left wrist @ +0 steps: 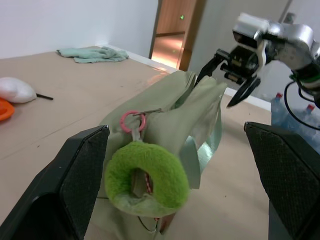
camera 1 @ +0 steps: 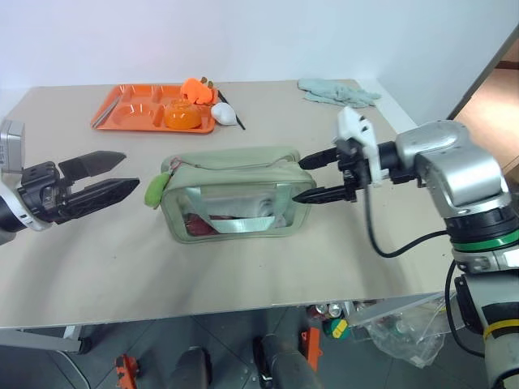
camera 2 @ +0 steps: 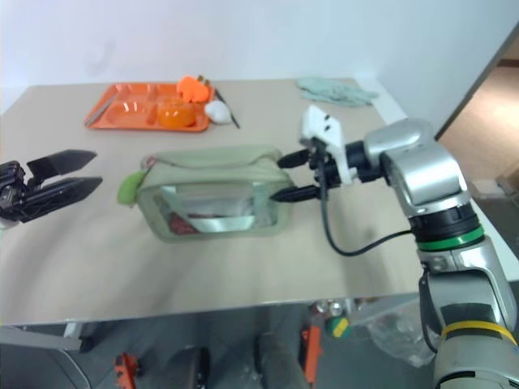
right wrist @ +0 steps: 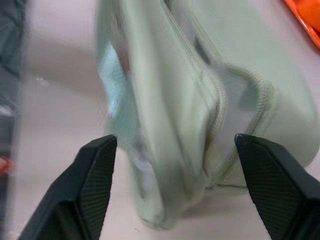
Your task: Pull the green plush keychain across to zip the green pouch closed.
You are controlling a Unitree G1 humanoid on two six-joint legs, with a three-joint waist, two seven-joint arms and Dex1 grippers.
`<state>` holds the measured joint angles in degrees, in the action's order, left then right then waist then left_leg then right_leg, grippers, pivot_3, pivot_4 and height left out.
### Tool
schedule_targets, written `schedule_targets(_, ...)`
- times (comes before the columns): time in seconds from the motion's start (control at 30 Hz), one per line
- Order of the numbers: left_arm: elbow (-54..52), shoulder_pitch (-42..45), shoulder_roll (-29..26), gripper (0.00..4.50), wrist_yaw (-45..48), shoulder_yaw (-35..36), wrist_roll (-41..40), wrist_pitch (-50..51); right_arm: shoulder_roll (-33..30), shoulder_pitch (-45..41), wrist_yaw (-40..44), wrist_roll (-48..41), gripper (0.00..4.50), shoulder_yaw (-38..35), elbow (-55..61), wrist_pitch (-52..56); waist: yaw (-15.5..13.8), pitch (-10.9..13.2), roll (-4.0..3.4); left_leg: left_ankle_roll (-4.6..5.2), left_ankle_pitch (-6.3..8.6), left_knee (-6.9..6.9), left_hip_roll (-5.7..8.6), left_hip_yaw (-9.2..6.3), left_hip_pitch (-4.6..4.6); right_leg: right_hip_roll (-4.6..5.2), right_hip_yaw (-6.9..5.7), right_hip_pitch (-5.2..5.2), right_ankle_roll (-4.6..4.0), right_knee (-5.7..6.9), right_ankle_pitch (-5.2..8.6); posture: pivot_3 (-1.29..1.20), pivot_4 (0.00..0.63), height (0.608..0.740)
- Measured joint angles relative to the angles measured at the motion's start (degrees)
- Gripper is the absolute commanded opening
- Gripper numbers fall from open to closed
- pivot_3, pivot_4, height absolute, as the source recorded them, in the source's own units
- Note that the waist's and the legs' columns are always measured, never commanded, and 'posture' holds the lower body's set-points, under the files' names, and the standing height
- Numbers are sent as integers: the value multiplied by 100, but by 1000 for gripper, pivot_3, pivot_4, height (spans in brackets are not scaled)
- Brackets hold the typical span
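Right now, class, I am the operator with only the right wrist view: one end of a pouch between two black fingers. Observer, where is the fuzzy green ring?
Observer: The green ring hangs at the other end of the pouch, on the robot's left.
Operator: Is the left gripper holding it?
Observer: No. The left gripper is open and apart from it, just beyond that end.
Operator: Anything behind the pouch?
Observer: An orange tray sits further back on the table.
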<state>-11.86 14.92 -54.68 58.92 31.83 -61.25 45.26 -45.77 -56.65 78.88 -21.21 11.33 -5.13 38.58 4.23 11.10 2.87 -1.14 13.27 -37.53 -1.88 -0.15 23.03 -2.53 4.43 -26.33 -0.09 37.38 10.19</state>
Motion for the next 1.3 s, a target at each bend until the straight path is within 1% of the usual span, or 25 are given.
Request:
schedule_targets(0.2, -1, -103, -37, 4500, 40, 8, 103, -2, -238, 0, 25, -198, 3725, -338, -134, 179, 18, 1, -2, 0, 0, 3, -2, 3, -3, -2, 1, -2, -2, 0, 1, 0, 150, 740)
schedule_targets(0.3, 36, -209, -52, 4500, 41, 134, 118, 6, -301, 10, 36, -225, 3725, -451, -138, 211, 22, 1, -2, 0, 0, 4, -8, 2, -4, -7, -2, -2, -4, 2, 2, 0, 150, 740)
schedule_targets(0.43, 141, -498, -106, 4500, 37, 443, 171, 10, -339, 265, 10, -212, 3725, -444, -60, 206, 21, 1, -2, 0, 0, 6, -10, 2, -6, -7, -3, -2, -8, 2, 4, 0, 150, 740)
schedule_targets(0.57, 166, -701, -105, 4500, 28, 532, 175, 16, -382, 536, -30, -152, 3725, -380, 162, 167, 12, 2, -3, 0, 0, 5, -8, 4, -5, -4, -2, -2, -7, 2, 4, 0, 150, 740)
schedule_targets(0.7, 164, -782, -104, 4500, 23, 571, 173, 16, -310, 559, -115, -157, 3725, -290, 336, 211, 19, 2, -3, 0, 0, 5, -9, 5, -7, -5, -2, -2, -7, 3, 4, 0, 150, 740)
schedule_targets(0.8, 160, -801, -104, 4500, 15, 641, 164, 16, -172, 557, -208, -147, 2936, -248, 349, 179, 18, 2, -3, 0, 0, 4, -9, 4, -7, -6, -3, -2, -7, 3, 4, 0, 150, 740)
schedule_targets(0.9, 71, -795, -84, 4500, -1, 639, 99, 28, 57, 525, -370, -87, 1856, -200, 227, 162, 18, 2, -3, 0, 0, 4, -8, 6, -6, -4, -1, -2, -6, 3, 3, 0, 150, 740)
schedule_targets(1.07, -352, -705, -51, 4500, -88, 529, -177, 154, 84, 532, -394, -75, 89, -167, 225, 153, 4, 2, -3, -1, 1, 5, -7, 5, -4, -2, -1, -1, -5, 2, 4, 0, 150, 740)
schedule_targets(1.1, -427, -672, -45, 4500, -110, 469, -227, 186, 84, 539, -394, -75, 14, -166, 238, 151, 2, 2, -3, -1, 1, 5, -6, 4, -4, -2, -2, -1, -5, 2, 4, 0, 150, 740)
schedule_targets(1.3, -662, -487, -42, 4500, -210, 325, -428, 257, 73, 663, -385, -105, 14, -167, 334, 148, 5, 2, -3, 0, 1, 4, -6, 3, -6, -4, -2, -1, -5, 3, 3, 0, 150, 740)
